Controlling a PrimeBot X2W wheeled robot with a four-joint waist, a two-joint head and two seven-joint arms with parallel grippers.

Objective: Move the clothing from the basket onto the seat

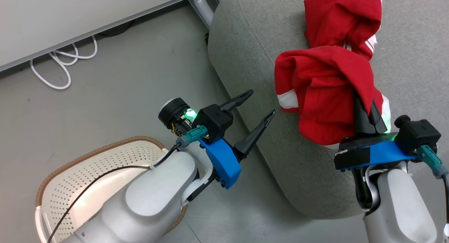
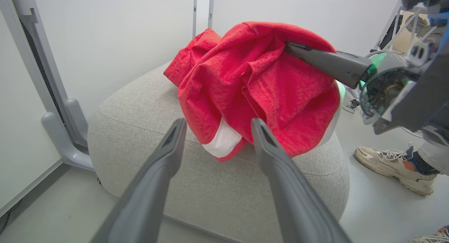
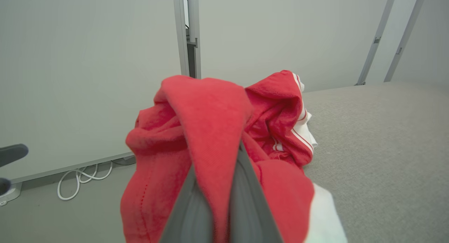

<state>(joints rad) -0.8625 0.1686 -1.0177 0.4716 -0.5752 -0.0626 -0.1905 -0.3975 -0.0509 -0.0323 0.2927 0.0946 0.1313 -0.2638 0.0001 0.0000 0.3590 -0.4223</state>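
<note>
1. Basket (image 1: 115, 160): it stands on the floor (image 1: 105, 78) at the lower left, under the left forearm (image 1: 158, 190). No red cloth shows in the visible part. The forearm hides the rest, so the content cannot be confirmed.

2. Left claw (image 1: 261, 102): released, with its 2 fingers spread and grasping nothing. It hangs beside the seat's edge and points toward the clothing.

3. Seat (image 1: 245, 43): it carries the clothing, 2 red garments.
- The far garment (image 1: 340, 18) lies crumpled on the top surface.
- The near garment (image 1: 322, 88) is bunched and draped over the right claw. Its lower folds appear to touch the seat near the edge.

4. Right claw (image 1: 364, 115): clenched on a fold of the near garment, with cloth pinched between the fingers.

Handling (judgement): the clothing is light, soft and limp.
- It will sag and trail rather than hold its shape.
- It is not fragile, and the textured weave should resist slipping under a firm pinch.
- Take hold at a thick bunched fold or hem, not at a single loose layer.
- On release, loose ends may catch on the fingers.
</note>
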